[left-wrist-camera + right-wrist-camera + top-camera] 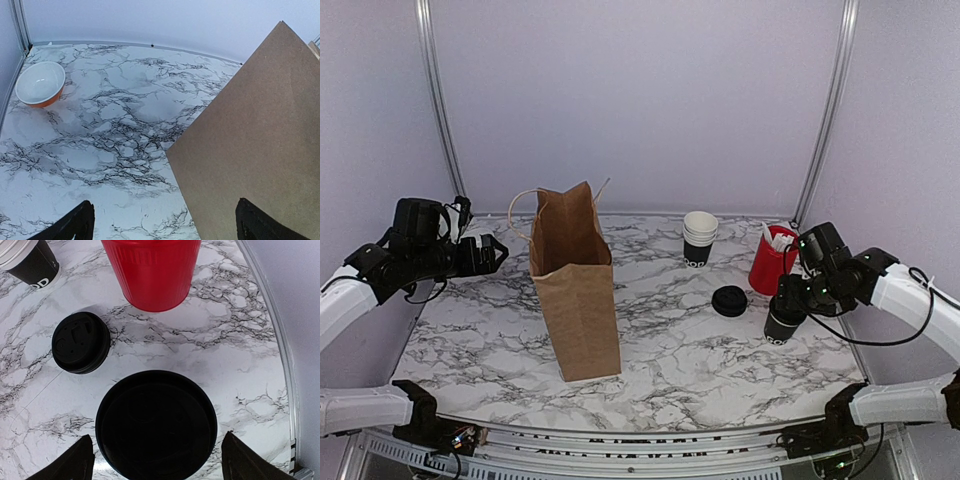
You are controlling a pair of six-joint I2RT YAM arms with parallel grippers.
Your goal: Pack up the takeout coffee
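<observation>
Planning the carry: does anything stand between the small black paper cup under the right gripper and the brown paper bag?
Only the round black plastic lid, lying flat on the marble table beside the small black paper cup, roughly on the line to the brown paper bag. It is low; a lifted cup would probably clear it.

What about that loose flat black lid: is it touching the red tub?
Apart. The right wrist view shows bare marble tabletop between the lid and the red tub.
</observation>
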